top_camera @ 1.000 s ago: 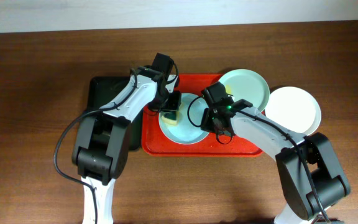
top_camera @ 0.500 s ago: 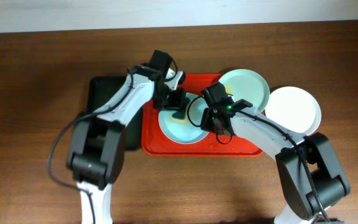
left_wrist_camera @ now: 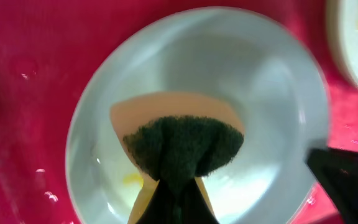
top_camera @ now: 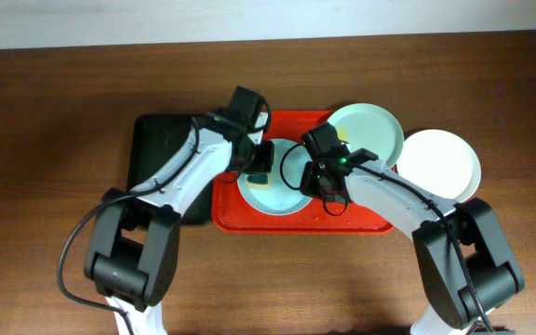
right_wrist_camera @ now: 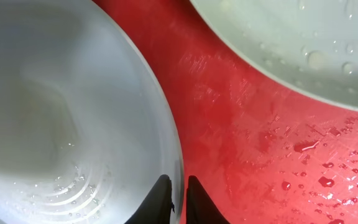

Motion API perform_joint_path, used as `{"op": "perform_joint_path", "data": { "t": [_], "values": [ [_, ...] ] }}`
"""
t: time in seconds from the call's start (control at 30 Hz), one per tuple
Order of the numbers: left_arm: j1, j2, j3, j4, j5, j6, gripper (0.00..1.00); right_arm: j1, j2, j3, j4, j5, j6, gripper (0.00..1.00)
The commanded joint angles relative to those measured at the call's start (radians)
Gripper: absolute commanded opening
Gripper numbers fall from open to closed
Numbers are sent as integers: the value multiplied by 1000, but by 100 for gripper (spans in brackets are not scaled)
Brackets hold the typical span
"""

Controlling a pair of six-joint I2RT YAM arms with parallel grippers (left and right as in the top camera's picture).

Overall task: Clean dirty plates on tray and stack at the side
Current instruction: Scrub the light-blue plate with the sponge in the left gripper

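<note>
The pale blue plate [top_camera: 282, 194] lies flat in the red tray [top_camera: 249, 221], left of its middle. It looks light, stiff and glazed, and it is wet, so probably slippery and breakable if dropped. The thin raised rim is the sensible place to take hold. The right pincer [right_wrist_camera: 178, 191] has it there, its two tips drawn nearly together with the rim between them on the plate's right edge.

Inside the plate is a sponge [left_wrist_camera: 179, 140], yellow with a dark green scouring face. It is pinched in the closed left pincer [top_camera: 261, 160] and held just above the plate's floor. A small yellow smear [left_wrist_camera: 132, 180] shows just beside it, so I judge the scrubbing unfinished.

The mint green plate [top_camera: 370, 130] rests at the tray's far right corner, overhanging the rim, with water drops and a yellow fleck on it. The white plate [top_camera: 445, 166] lies on the bench [top_camera: 54, 140] just right of the tray, meeting the mint one; whether it touches or overlaps I cannot tell. A black tray [top_camera: 152, 135] sits against the red tray's left side, its contents hidden.
</note>
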Motion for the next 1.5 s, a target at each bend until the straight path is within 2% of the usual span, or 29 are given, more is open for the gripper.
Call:
{"op": "perform_joint_path", "data": {
  "t": [0.0,0.03,0.3,0.5,0.63,0.77,0.93,1.17,1.47],
  "values": [
    [-7,9,-79,55,-117,-121,0,10,-11,-14,3,-1,7,7],
    [-7,9,-92,64,-140,-135,0,10,-11,-14,3,-1,7,4],
    [-7,9,-200,169,-155,-161,0,10,-11,-14,3,-1,7,4],
    [-7,9,-206,184,55,-125,0,10,-11,-14,6,2,7,4],
    [-7,9,-206,245,284,-103,0,10,-11,-14,6,2,7,4],
    [-7,6,-203,292,346,-103,0,10,-11,-14,6,2,7,4],
    [-5,-55,-198,301,290,-102,0,10,-11,-14,6,2,7,4],
    [-5,-182,-198,277,-21,-103,0,10,-11,-14,6,2,7,4],
    [-5,-78,-199,283,-116,-103,0,10,-11,-14,10,2,7,4]
  ]
}}
